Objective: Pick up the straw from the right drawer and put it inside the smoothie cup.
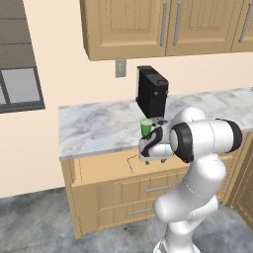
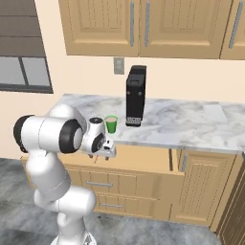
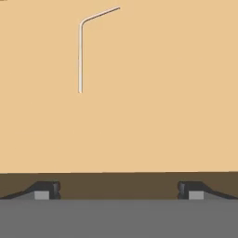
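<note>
The right drawer [image 1: 106, 167] [image 2: 143, 158] stands pulled out under the marble counter, its flat light-wood bottom [image 3: 162, 93] bare but for one thing. A thin straw [image 3: 80, 56] with a bent end lies on that bottom, ahead of my fingertips [image 3: 46, 189] and to their left; from the left base it shows as a fine dark line [image 1: 131, 161]. My gripper [image 3: 118, 190] [image 1: 149, 159] [image 2: 108, 155] hangs open above the drawer, pointing down, holding nothing. The green smoothie cup [image 1: 146, 127] [image 2: 111, 124] stands upright on the counter just behind my hand.
A black coffee machine [image 1: 152, 91] [image 2: 135, 95] stands on the counter [image 1: 94, 129] [image 2: 196, 125] behind the cup. Wall cabinets [image 1: 148, 24] hang above. Closed drawers with metal handles [image 1: 158, 189] sit below the open one.
</note>
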